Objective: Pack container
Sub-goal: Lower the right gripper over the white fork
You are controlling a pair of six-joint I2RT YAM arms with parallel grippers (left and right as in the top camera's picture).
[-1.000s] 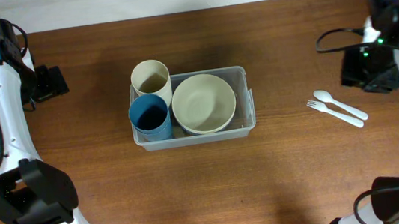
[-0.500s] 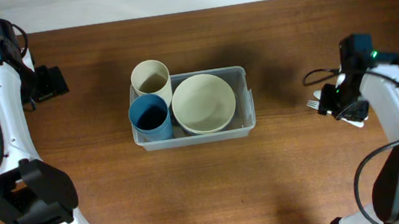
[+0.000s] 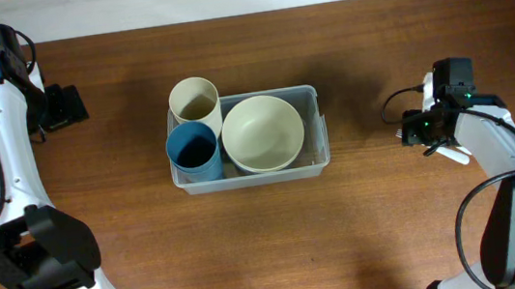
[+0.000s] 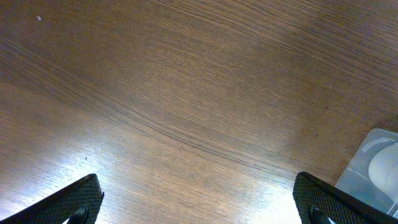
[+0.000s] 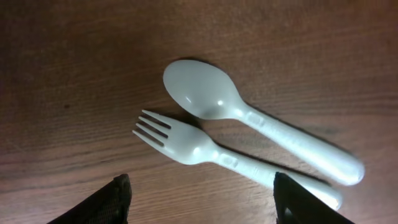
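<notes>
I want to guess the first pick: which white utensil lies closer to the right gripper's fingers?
The fork, the one with tines; it lies between the round-bowled spoon and the right gripper.

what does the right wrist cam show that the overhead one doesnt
Only the right wrist: the white spoon and fork in full, lying side by side on bare wood, with the right gripper open over them. Only the overhead: the container with a blue cup and cream bowl in it, a cream cup at its top-left corner, and the left gripper far off to the left. Both: the wooden table and the right gripper at the cutlery, which is mostly hidden under it in the overhead view.
</notes>
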